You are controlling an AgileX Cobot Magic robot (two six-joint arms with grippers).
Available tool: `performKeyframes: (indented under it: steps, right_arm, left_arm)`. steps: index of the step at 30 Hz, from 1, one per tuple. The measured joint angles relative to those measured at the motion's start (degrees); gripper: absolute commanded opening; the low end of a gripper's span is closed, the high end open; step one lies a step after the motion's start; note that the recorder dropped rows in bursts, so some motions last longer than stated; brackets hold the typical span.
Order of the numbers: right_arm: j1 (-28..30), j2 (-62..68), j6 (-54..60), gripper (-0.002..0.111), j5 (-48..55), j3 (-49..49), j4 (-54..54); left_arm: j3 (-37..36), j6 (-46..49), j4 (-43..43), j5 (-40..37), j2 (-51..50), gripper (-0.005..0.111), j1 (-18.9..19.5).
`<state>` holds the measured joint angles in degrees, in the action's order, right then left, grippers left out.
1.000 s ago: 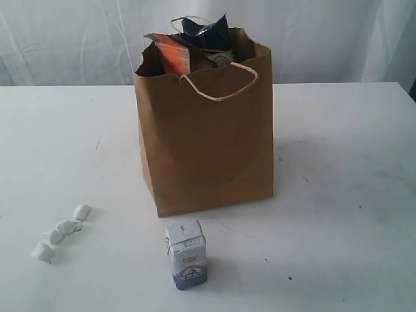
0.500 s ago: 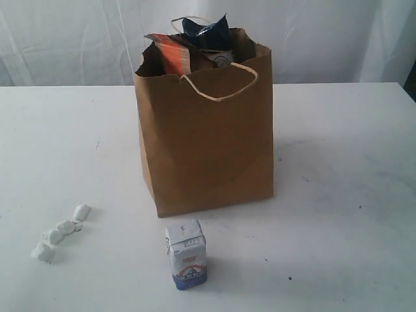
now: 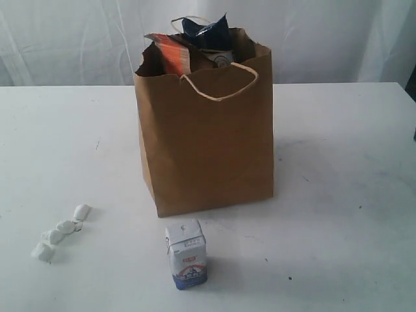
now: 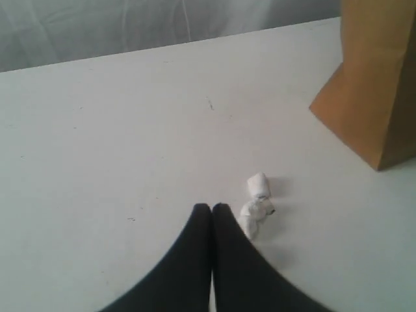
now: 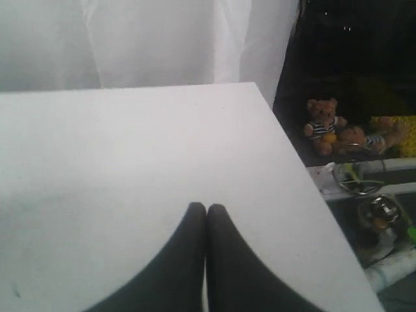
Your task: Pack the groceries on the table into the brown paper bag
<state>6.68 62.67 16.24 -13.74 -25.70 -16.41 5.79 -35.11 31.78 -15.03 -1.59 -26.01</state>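
Observation:
The brown paper bag (image 3: 207, 130) stands upright mid-table, with an orange-labelled pouch (image 3: 174, 55) and a dark blue packet (image 3: 207, 31) poking out of its top. In front of it stands a small white-blue carton (image 3: 186, 253). White wrapped sweets (image 3: 60, 231) lie in a row at the front left. Neither gripper shows in the exterior view. My left gripper (image 4: 211, 208) is shut and empty above the table, just beside the sweets (image 4: 255, 205), with the bag's corner (image 4: 374, 84) further off. My right gripper (image 5: 207, 208) is shut and empty over bare table (image 5: 117, 149).
The table's edge (image 5: 305, 201) runs close to my right gripper; beyond it are a dark area with teddy bears (image 5: 323, 123) and clutter on a shelf. A white curtain (image 3: 78, 39) hangs behind the table.

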Motion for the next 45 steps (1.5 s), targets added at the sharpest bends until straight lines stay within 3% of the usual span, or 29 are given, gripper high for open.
performKeyframes:
  steps: [3,7,14,18,21,25,28,32,35,42,45]
  right_arm:
    - [0.0,1.2,7.27,0.0,0.25,0.0,0.44]
    - [0.0,2.5,8.44,0.0,5.29,0.0,0.6]
    - [0.0,3.5,10.03,0.0,29.32,0.0,1.01]
    - [-3.09,0.5,16.73,0.0,42.94,-1.82,-8.52]
    - [-11.61,-1.63,30.59,0.0,49.8,-3.98,-21.8]
    - [-26.94,0.41,39.24,0.0,44.62,-4.47,-36.18]
    - [-39.31,3.76,41.21,0.0,38.83,-6.96,-38.92]
    - [-47.57,4.71,41.46,0.001,30.57,-10.67,-39.74]
    - [-51.34,6.22,41.82,0.014,23.24,-12.68,-40.0]
    - [-55.47,13.5,46.73,0.076,23.85,-15.03,-40.28]
    - [-57.25,18.07,47.11,0.077,22.71,-16.26,-41.93]
  left_arm:
    - [-2.38,-3.58,-0.35,4.82,0.0,0.0,0.0]
    - [-5.18,-7.49,-0.55,6.34,0.0,0.0,0.0]
    - [-5.56,-8.52,-0.9,1.5,0.0,0.0,0.0]
    - [-5.56,-8.49,-0.9,-1.63,0.0,0.0,0.0]
    - [-5.56,-8.49,-0.9,-1.72,0.0,0.0,0.0]
    - [-5.56,-8.49,-0.9,-1.72,0.0,0.0,0.0]
    - [-5.56,-8.49,-0.9,-1.75,0.0,0.0,0.0]
    - [-5.56,-8.49,-0.93,-1.85,0.0,0.0,0.0]
    - [-5.56,-8.49,-1.03,-1.85,0.0,0.0,0.0]
    - [-5.56,-8.49,-1.05,-1.85,0.0,0.0,0.0]
    - [-5.56,-8.49,-1.05,-1.85,0.0,0.0,0.0]
